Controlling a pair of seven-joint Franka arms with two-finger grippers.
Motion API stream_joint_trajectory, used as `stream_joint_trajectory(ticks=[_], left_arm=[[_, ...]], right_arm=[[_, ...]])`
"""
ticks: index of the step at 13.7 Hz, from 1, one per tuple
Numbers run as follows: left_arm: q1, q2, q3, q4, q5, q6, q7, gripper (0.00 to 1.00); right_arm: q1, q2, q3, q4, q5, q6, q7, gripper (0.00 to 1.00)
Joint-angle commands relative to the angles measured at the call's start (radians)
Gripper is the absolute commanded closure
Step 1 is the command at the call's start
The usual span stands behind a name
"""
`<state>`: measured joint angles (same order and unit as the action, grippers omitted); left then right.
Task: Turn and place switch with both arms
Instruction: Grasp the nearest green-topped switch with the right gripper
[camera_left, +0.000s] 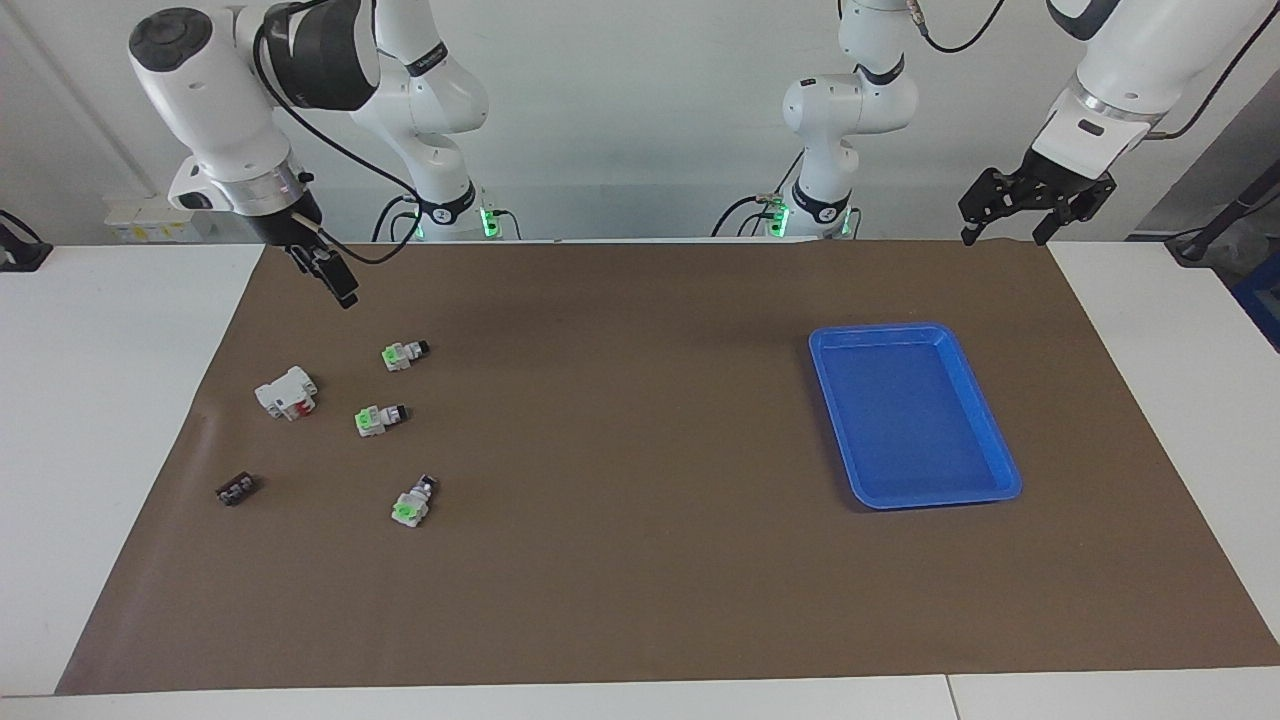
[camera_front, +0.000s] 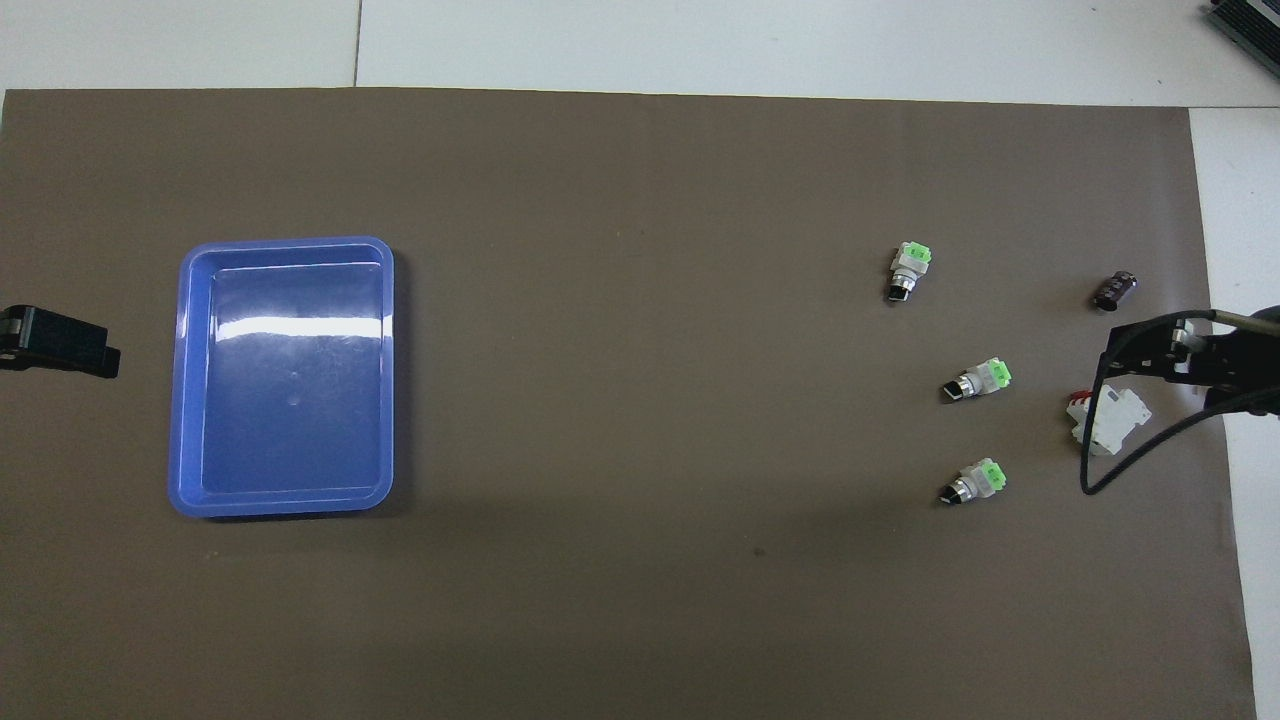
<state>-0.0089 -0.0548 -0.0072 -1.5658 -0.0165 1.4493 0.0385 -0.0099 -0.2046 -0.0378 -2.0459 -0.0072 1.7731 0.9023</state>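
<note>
Three small white switches with green faces and black knobs lie on the brown mat toward the right arm's end: one nearest the robots (camera_left: 404, 354) (camera_front: 972, 481), a middle one (camera_left: 378, 419) (camera_front: 977, 378), and the farthest (camera_left: 413, 503) (camera_front: 908, 268). My right gripper (camera_left: 338, 280) (camera_front: 1120, 350) hangs in the air over the mat near the white block, touching nothing. My left gripper (camera_left: 1010, 230) (camera_front: 95, 355) is open and empty, raised over the mat's edge beside the blue tray. That arm waits.
A blue tray (camera_left: 880, 330) (camera_front: 285, 242) lies on the mat toward the left arm's end. A larger white block with a red part (camera_left: 287, 392) (camera_front: 1108, 418) and a small black piece (camera_left: 237, 489) (camera_front: 1115, 289) lie beside the switches.
</note>
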Motion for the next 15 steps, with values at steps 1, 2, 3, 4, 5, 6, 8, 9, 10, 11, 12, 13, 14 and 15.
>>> stream_joint_trajectory(ticks=[1, 2, 3, 4, 5, 6, 8, 9, 10, 11, 12, 13, 14, 15], left_arm=[[0.020, -0.031, -0.007, -0.031, -0.008, -0.006, -0.005, 0.00], [0.020, -0.031, -0.007, -0.031, -0.006, -0.006, -0.005, 0.00], [0.020, -0.031, -0.008, -0.031, -0.006, -0.007, -0.005, 0.00], [0.020, -0.030, -0.007, -0.031, -0.006, -0.006, -0.005, 0.00], [0.020, -0.031, -0.008, -0.031, -0.006, -0.007, -0.005, 0.00], [0.020, -0.031, -0.007, -0.031, -0.008, -0.006, -0.005, 0.00], [0.020, -0.031, -0.007, -0.031, -0.006, -0.007, -0.005, 0.00], [0.020, -0.031, -0.007, -0.031, -0.006, -0.006, -0.005, 0.00], [0.018, -0.031, -0.008, -0.031, -0.006, -0.007, -0.005, 0.00], [0.018, -0.031, -0.008, -0.031, -0.006, -0.006, -0.005, 0.00], [0.020, -0.031, -0.007, -0.031, -0.006, -0.006, -0.005, 0.00], [0.020, -0.031, -0.007, -0.031, -0.008, -0.006, -0.005, 0.00], [0.020, -0.031, -0.007, -0.031, -0.006, -0.006, -0.005, 0.00], [0.020, -0.031, -0.007, -0.031, -0.006, -0.006, -0.005, 0.00]], right_arm=[[-0.057, -0.105, 0.009, -0.163, 0.019, 0.066, 0.263, 0.00], [-0.083, -0.105, 0.009, -0.184, 0.027, 0.077, 0.305, 0.00], [-0.094, -0.081, 0.009, -0.195, 0.033, 0.110, 0.326, 0.00], [-0.105, -0.034, 0.009, -0.218, 0.035, 0.159, 0.329, 0.00], [-0.119, -0.004, 0.009, -0.246, 0.036, 0.207, 0.330, 0.00], [-0.117, 0.017, 0.009, -0.273, 0.036, 0.248, 0.326, 0.00], [-0.108, 0.042, 0.009, -0.322, 0.036, 0.302, 0.247, 0.00], [-0.095, 0.056, 0.010, -0.339, 0.036, 0.313, 0.204, 0.00], [-0.082, 0.066, 0.010, -0.355, 0.036, 0.327, 0.192, 0.00], [-0.081, 0.068, 0.010, -0.370, 0.036, 0.338, 0.185, 0.00], [-0.078, 0.080, 0.010, -0.379, 0.036, 0.353, 0.181, 0.00], [-0.067, 0.094, 0.010, -0.398, 0.036, 0.379, 0.169, 0.00], [-0.052, 0.105, 0.010, -0.422, 0.036, 0.417, 0.159, 0.00], [-0.050, 0.111, 0.010, -0.434, 0.036, 0.445, 0.159, 0.00]])
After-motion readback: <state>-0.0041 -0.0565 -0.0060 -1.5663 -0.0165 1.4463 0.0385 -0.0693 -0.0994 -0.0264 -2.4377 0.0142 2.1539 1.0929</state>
